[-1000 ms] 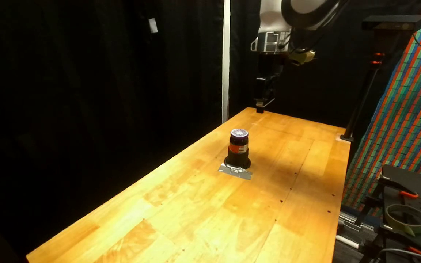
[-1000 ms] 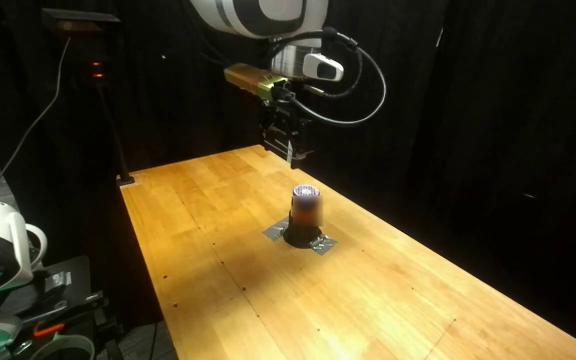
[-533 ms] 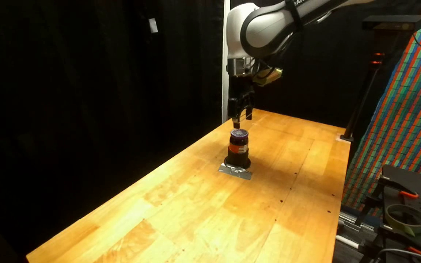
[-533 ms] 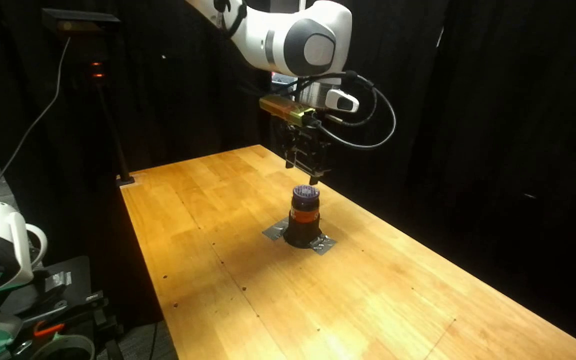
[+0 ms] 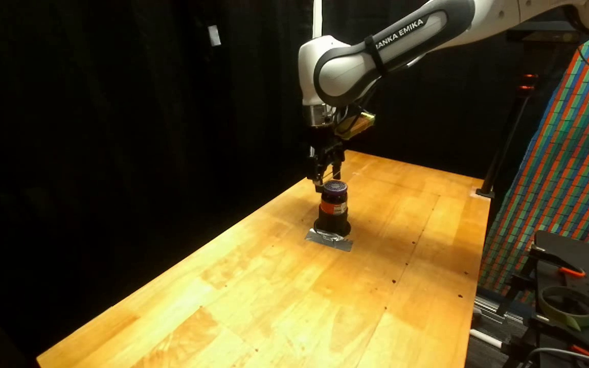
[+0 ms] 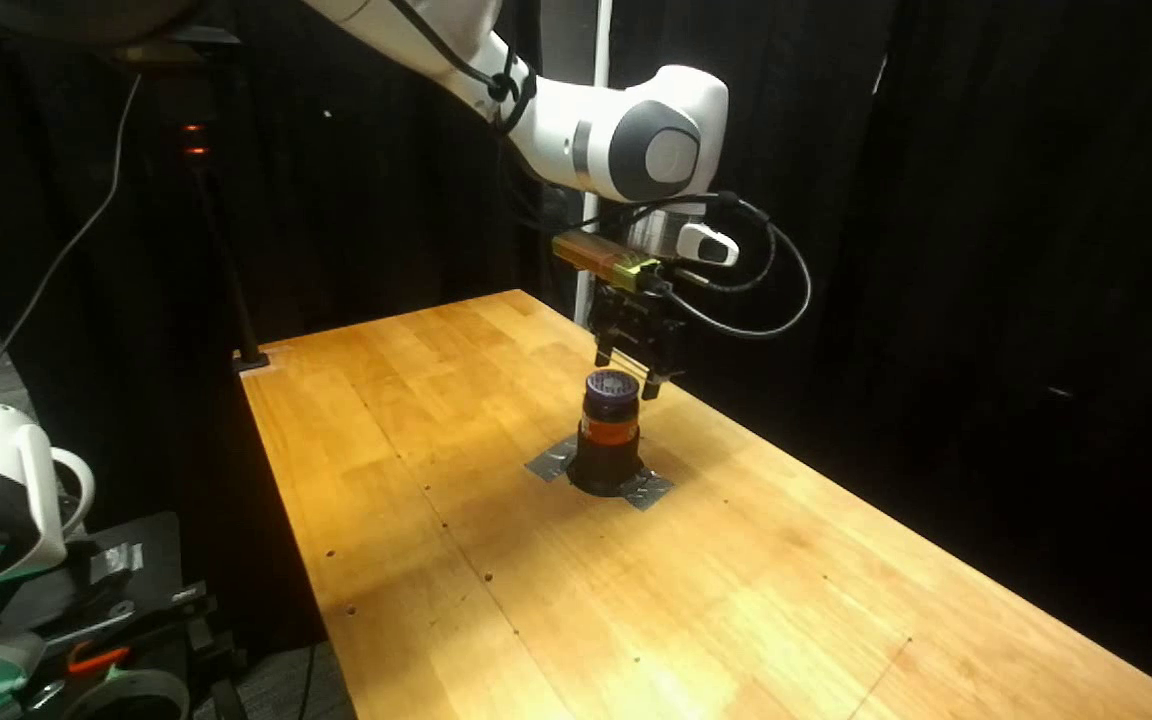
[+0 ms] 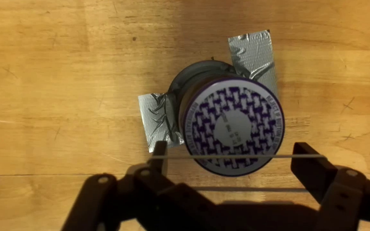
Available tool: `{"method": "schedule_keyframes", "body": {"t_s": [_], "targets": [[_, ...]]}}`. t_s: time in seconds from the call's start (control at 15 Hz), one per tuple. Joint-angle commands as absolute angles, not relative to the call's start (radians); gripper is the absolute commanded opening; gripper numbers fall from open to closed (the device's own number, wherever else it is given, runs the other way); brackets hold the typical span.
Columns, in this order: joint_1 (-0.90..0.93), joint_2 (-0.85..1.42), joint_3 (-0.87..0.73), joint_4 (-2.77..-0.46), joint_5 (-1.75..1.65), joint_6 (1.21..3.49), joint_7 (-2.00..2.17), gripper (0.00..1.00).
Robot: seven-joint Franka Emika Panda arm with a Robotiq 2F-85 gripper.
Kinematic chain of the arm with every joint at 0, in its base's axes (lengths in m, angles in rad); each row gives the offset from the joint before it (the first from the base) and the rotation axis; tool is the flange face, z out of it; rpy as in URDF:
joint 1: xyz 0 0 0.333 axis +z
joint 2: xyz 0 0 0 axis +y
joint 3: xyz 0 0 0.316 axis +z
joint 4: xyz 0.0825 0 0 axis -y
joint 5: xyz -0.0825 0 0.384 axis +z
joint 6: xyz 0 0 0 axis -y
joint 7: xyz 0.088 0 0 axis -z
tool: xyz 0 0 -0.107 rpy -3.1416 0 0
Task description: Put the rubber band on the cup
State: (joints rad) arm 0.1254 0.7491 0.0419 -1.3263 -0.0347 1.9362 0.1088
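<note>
End effector [image 7: 231,150] spread wide, its jaws well apart, the rubber band [image 7: 236,156] stretched between them in two strands. Left to right in an exterior view: a silver tape strip [image 6: 549,460], the dark cup [image 6: 609,432] with its orange-red label, upright on the bench [image 6: 786,560], then a second tape strip [image 6: 648,490]. In the wrist view, one strand crosses before the cup's patterned lid [image 7: 233,128]; whether they touch, I cannot tell.

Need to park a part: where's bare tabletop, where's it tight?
Bare: in an exterior view, table between tape and bottom frame edge; also between jar and stand. Crowded: the jar's taped base, and by its lid, where the open gripper stretches a rubber band.
</note>
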Motion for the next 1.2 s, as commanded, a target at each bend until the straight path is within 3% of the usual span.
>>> {"method": "schedule_keyframes", "body": {"t_s": [0.0,0.53,1.13], "targets": [[0.139,0.812,0.024,-1.234,-0.057,1.910,0.116,1.00],[0.145,0.846,0.026,-1.205,-0.053,1.835,0.113,1.00],[0.173,0.740,0.022,-1.382,-0.093,1.941,0.137,1.00]]}}
